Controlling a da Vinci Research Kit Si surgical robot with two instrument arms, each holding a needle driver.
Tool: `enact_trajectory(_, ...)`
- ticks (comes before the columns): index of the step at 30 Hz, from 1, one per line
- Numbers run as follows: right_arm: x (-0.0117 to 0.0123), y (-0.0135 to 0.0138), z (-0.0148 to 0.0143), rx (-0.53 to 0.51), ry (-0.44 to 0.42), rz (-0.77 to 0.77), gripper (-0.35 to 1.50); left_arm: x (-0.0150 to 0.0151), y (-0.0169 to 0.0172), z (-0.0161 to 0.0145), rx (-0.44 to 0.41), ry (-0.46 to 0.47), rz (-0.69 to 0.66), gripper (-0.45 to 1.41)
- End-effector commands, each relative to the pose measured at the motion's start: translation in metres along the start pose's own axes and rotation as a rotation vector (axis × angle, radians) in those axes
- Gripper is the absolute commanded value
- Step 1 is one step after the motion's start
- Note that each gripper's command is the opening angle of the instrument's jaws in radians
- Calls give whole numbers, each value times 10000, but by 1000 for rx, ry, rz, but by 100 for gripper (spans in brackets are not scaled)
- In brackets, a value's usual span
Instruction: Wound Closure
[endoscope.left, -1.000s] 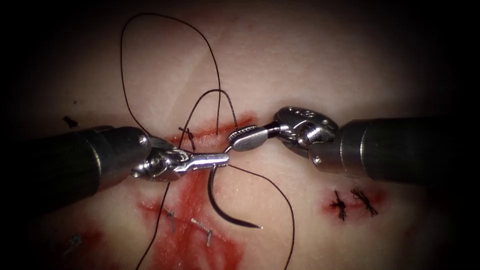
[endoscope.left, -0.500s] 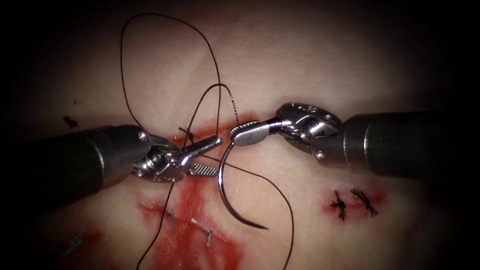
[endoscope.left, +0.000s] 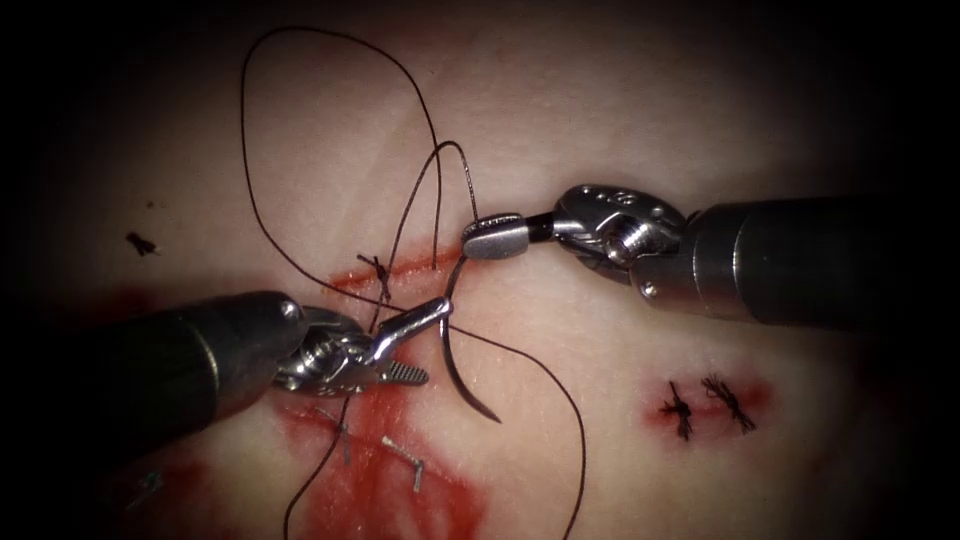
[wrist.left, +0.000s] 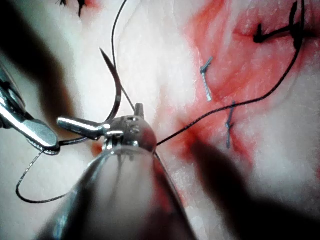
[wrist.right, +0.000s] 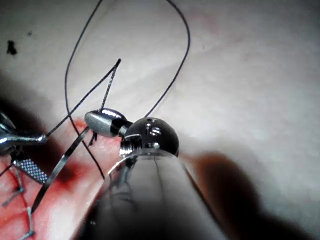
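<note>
Presently the right tool (endoscope.left: 478, 238) has its jaws pressed together on the needle (endoscope.left: 455, 355) at its thread end; the curve hangs below those jaws, free of the tissue (endoscope.left: 640, 110), with the point down and away from the tool. The left tool (endoscope.left: 420, 340) stands just beside the needle's mid-curve, jaws spread, gripping nothing; its upper jaw looks to touch or nearly touch the needle body. Thread (endoscope.left: 300, 150) loops wide above both tools and trails down past the left tool's jaws, over the red fluid (endoscope.left: 390, 480). A knotted stitch (endoscope.left: 380, 270) sits on the cut (endoscope.left: 420, 265), just above the left tool's jaws.

Risks, as judged:
- Grip so near the needle's tail may let it swivel in the jaws.
- Spread left jaws lie close to a thread strand; closing could snag it.
- Slack loops could tangle round either tool.
</note>
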Motion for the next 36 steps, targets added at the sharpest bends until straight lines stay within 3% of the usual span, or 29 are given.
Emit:
enact_trajectory(1, 0, 3, 11, -9, 3, 8, -35, -1, 4, 14, -22, -49, 42, 128)
enact_trajectory(9, 7, -2, 18, -20, -14, 16, -35, 3, 16, 28, -84, -141, 133, 128)
enact_trajectory(13, 4, -7, 21, -25, -39, -5, -35, 1, 18, 30, -96, -171, 153, 120)
enact_trajectory(20, 4, -7, 21, -27, -39, -47, -35, 3, 17, 24, -92, -127, 168, 113)
enact_trajectory(24, 3, -7, 21, -27, -38, -65, -35, 8, 17, 24, -84, -102, 172, 78)
enact_trajectory(32, 5, -5, 21, -30, -38, -100, -35, 20, 16, 24, -105, -82, 172, 80)
enact_trajectory(36, 5, -6, 21, -30, -38, -100, -35, 22, 19, 27, -100, -73, 175, 53)
